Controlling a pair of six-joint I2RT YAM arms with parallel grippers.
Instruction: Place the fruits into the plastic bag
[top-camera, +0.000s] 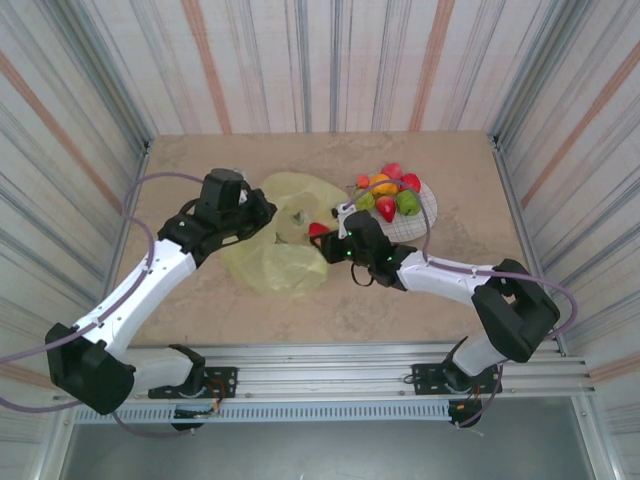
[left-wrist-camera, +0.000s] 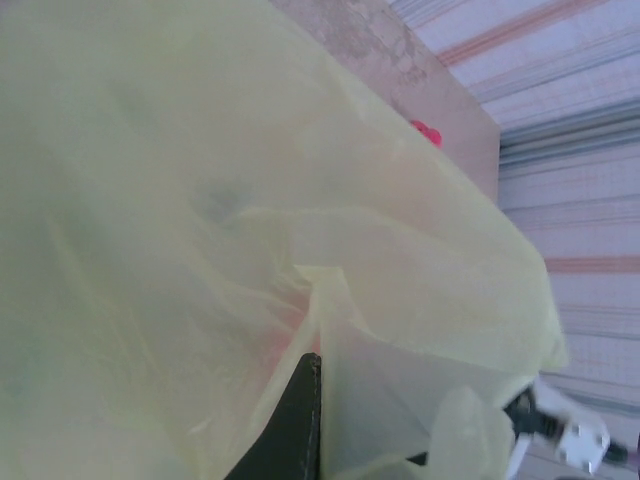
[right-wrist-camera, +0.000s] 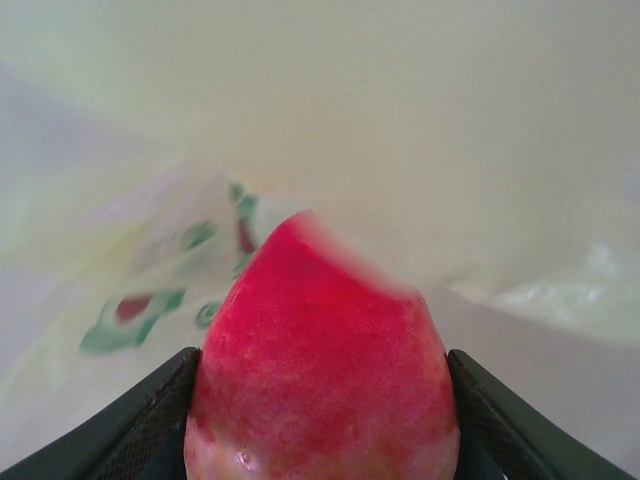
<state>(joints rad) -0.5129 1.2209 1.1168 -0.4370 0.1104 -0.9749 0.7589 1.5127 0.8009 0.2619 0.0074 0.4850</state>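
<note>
Right gripper (top-camera: 328, 240) first: the jaws stand part-way apart and are clamped on a red fruit (right-wrist-camera: 320, 350). Its dark fingers (right-wrist-camera: 140, 425) press in on either side, and the fruit's pointed end faces away from the wrist camera. Straight ahead of that fruit is pale yellow film with green printed motifs, which is the plastic bag (top-camera: 285, 240). From above, the held fruit sits over the right part of the bag, close to its edge. Across on the left, the left gripper (top-camera: 255, 212) is closed tight and pinches a fold on the bag's left side. In its wrist view the film gathers into a crease right at the tip of one dark finger (left-wrist-camera: 305, 410). There's a faint reddish smudge behind the plastic there, possibly the held fruit seen through it, though it's hard to say. Out to the right and a little farther back, the other fruits (top-camera: 383, 186) are heaped together on the white gridded plate (top-camera: 428, 215): several reds, two greens and an orange, all touching one another. The plate lies just right of the bag on the tan table (top-camera: 300, 320).
</note>
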